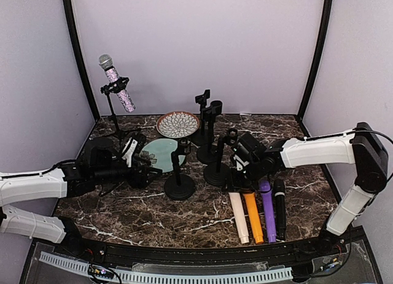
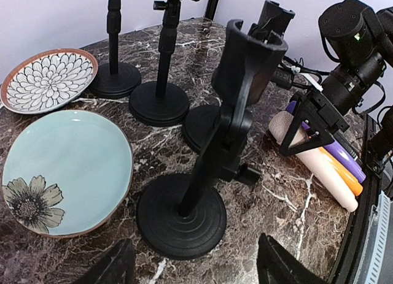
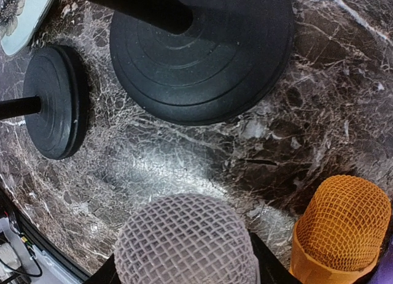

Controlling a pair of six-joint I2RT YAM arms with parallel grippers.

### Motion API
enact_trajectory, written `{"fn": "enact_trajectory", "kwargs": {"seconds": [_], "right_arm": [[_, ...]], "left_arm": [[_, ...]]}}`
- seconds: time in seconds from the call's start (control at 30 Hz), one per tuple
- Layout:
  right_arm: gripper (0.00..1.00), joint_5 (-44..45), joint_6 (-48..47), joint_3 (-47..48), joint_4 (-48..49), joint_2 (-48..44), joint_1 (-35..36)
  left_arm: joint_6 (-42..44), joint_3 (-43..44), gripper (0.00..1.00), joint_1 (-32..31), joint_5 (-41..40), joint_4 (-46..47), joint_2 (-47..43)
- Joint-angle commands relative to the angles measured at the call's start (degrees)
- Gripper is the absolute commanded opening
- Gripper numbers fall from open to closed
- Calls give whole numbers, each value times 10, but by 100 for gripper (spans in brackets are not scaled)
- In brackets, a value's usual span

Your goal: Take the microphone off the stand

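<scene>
A glittery silver-pink microphone [image 1: 118, 83] sits tilted in the clip of a tall stand [image 1: 114, 115] at the back left, far from both grippers. My right gripper [image 1: 238, 178] is closed on the mesh head of a cream microphone [image 3: 184, 247] that lies on the table [image 1: 240, 218]; it also shows in the left wrist view [image 2: 307, 158]. My left gripper [image 2: 193, 265] is open and empty, just short of the round base of an empty black stand [image 2: 182, 218], also seen in the top view [image 1: 179, 181].
Orange [image 1: 253, 218], purple [image 1: 268, 210] and black [image 1: 280, 207] microphones lie beside the cream one. Several more empty black stands [image 1: 209, 137] crowd the middle. A light blue plate [image 2: 61, 167] and a patterned plate [image 2: 49, 78] lie at the left centre.
</scene>
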Motion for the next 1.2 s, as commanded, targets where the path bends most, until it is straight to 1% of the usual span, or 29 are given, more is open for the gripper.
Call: {"fn": "enact_trajectory", "kwargs": {"seconds": [0.0,0.33,0.57,0.77,1.0,1.17], "right_arm": [[29,41,-6,20,-17,12,4],[43,70,-10,31,-30,22,4],[53,99,-14,34,-41,19,4],[57,104,-18,32,-37,15,4],[67,87,-47,26,-10,-2,4],[67,92,-56,23,9,-23,4]], "left_arm": [[-20,-31,70,-4,12,52,-3],[-19,-36,70,-4,-3,60,0],[-27,-32,71,-4,3,65,-5],[-29,-37,71,-4,2,69,-6],[-28,-36,71,-4,2,74,-12],[-30,-37,72,-4,-10,79,-14]]}}
